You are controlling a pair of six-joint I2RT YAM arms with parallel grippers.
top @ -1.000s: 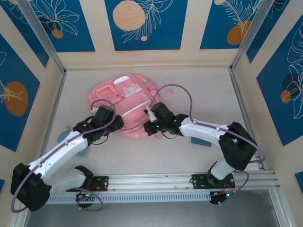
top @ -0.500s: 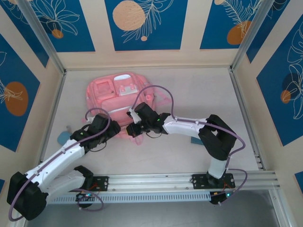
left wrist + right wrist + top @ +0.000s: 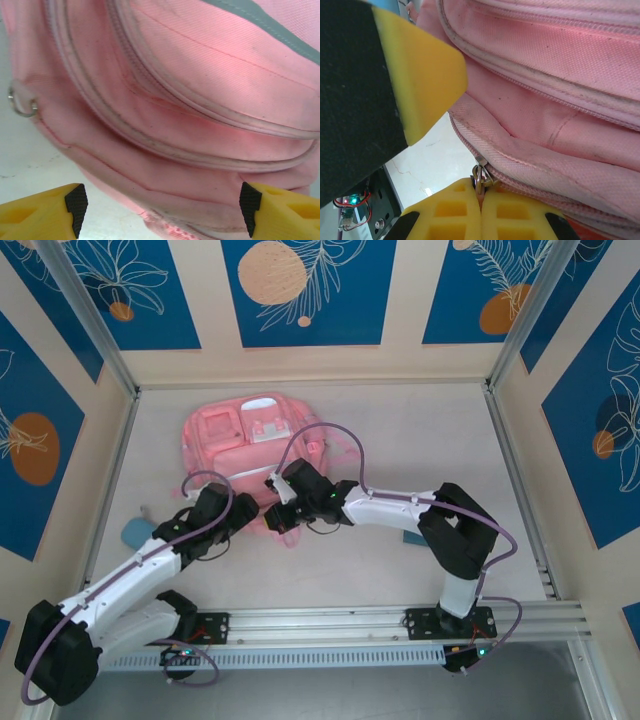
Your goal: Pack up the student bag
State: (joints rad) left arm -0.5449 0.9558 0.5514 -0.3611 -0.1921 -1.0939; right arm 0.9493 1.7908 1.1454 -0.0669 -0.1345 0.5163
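Observation:
The student bag [image 3: 235, 435] is a soft pink backpack with white zipper trim, lying flat at the back left of the table. My left gripper [image 3: 243, 508] is at its near edge. In the left wrist view it [image 3: 160, 210] stands open, with the bag's lower seam [image 3: 200, 165] sagging between the yellow fingers [image 3: 40, 212]. My right gripper [image 3: 276, 510] is beside it, at the same near edge. Its fingers [image 3: 481, 205] are shut on the metal zipper pull [image 3: 480, 176] of the bag [image 3: 560, 75].
A small teal case [image 3: 135, 532] lies left of the left arm. Another teal item [image 3: 415, 538] pokes out under the right forearm. A metal ring [image 3: 21, 102] hangs off the bag's side. Side rails and walls fence the table.
The right gripper has travelled left along the bag's near edge with the zipper pull. The bag has shifted left and spread flatter. The left gripper has backed off slightly.

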